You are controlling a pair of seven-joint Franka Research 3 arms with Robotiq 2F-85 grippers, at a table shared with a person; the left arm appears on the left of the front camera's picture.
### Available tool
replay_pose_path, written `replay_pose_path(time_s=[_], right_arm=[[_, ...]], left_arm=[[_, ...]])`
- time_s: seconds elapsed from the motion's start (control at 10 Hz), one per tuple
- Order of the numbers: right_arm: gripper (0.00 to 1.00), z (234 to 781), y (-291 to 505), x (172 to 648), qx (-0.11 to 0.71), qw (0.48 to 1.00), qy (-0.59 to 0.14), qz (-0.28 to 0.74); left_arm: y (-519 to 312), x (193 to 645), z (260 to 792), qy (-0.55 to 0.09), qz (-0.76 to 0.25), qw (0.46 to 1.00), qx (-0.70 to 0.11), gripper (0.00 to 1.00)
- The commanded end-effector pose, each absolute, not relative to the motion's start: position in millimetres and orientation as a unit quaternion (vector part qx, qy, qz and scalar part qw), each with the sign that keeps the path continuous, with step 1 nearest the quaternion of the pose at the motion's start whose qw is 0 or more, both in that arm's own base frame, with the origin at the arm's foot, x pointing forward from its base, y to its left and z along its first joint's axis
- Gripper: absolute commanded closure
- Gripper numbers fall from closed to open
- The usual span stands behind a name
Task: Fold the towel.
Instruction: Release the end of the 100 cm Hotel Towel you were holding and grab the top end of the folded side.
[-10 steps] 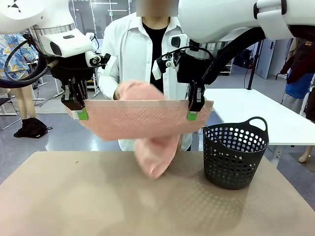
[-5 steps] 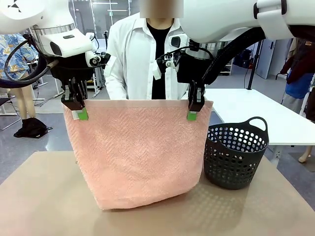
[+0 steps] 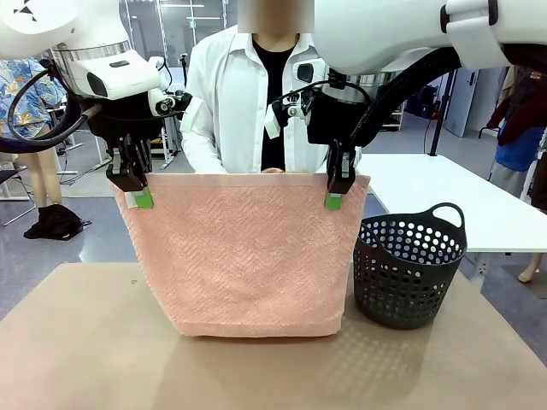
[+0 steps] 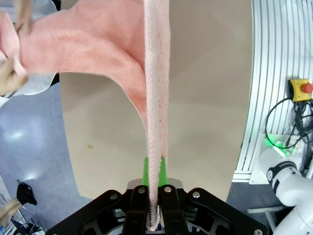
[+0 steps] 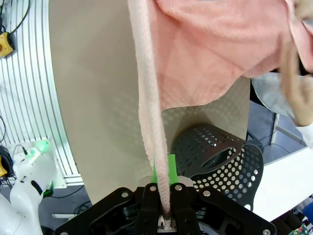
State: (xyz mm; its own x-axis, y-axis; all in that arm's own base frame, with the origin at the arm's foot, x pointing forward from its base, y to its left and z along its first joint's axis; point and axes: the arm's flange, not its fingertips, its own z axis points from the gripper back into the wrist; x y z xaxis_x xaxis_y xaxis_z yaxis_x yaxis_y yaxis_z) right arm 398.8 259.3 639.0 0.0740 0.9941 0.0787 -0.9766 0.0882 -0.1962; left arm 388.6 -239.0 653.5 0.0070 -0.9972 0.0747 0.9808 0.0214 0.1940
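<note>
Above the table (image 3: 85,342), left jaws and right jaws pointing down, both clamped on towel (image 3: 248,256) top corners

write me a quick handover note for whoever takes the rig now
Left gripper: shut on the towel, top corner.
Right gripper: shut on the other top corner.
Towel hangs spread between them, lower edge about at the table; the person's hand holds cloth on the far side. Basket stands to the robot's right.
Done: towel held up and spread.
Left: the fold, then laying it down.
</note>
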Motion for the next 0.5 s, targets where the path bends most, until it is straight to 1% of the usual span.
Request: replay_pose_path(time_s=[0.0,0.4], right_arm=[[1.00,638.8,259.5,398.6,-0.048,0.732,-0.095,0.673],[1.00,638.8,259.5,398.6,-0.048,0.732,-0.095,0.673]], left_arm=[[-238.8,388.7,653.4,-0.095,-0.698,0.709,0.043,1.00],[-238.8,388.7,653.4,-0.095,-0.698,0.709,0.043,1.00]])
